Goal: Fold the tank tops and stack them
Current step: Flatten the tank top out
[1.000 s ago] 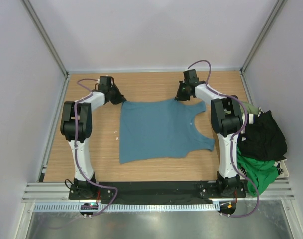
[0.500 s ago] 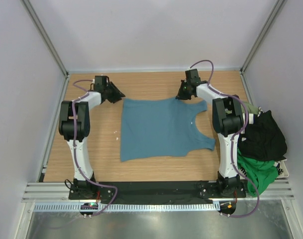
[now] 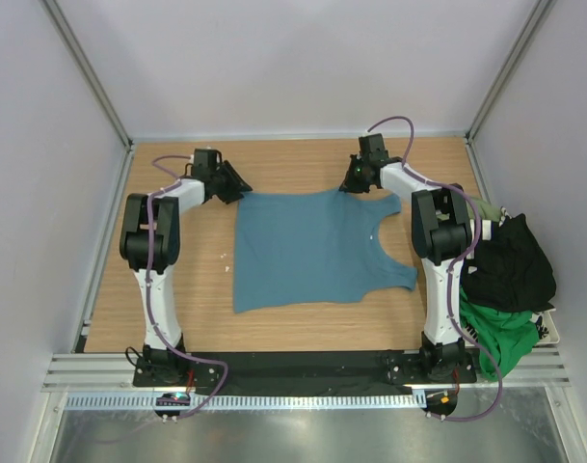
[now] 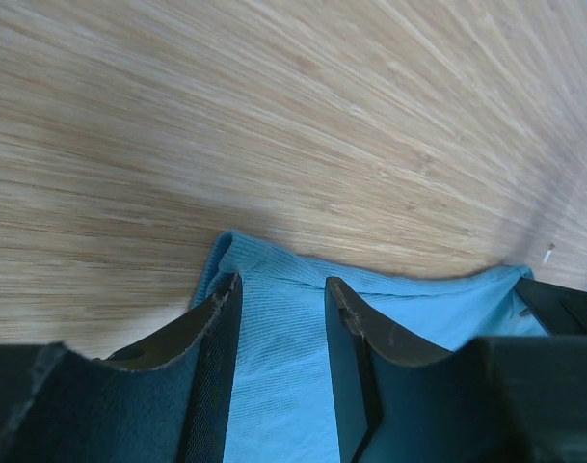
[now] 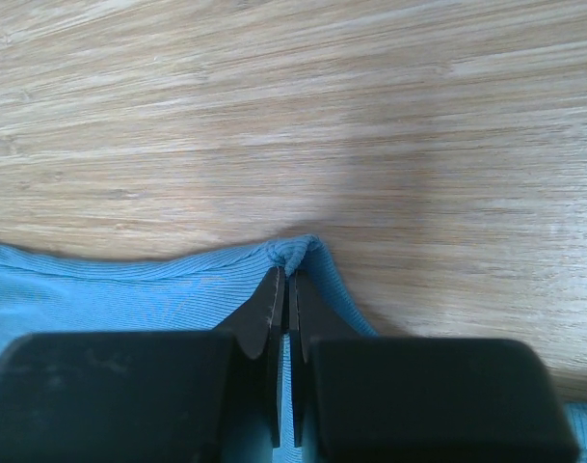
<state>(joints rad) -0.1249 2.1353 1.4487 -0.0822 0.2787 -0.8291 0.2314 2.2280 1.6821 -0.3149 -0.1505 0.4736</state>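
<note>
From above, you have the teal tank top [image 3: 312, 253] lying flat on the wooden table [image 3: 177, 289], hem toward the left arm and straps toward the right. Your left gripper [image 3: 237, 190] sits at its far left corner and your right gripper [image 3: 351, 183] at the far edge near the strap. Off the table's right side a black top [image 3: 510, 260] lies heaped over a green top [image 3: 495, 338], well apart from the teal one. In your left wrist view, the fingers [image 4: 216, 333] stand apart over the teal tank top [image 4: 279, 395]. Its corner shows between them, not gripped, with bare table [image 4: 274, 116] beyond. In your right wrist view, the fingers [image 5: 273, 299] are pressed together on a small raised fold of the teal tank top [image 5: 129, 294]. The fold is bunched at their tips, and the rest lies flat on the table [image 5: 293, 116].
</note>
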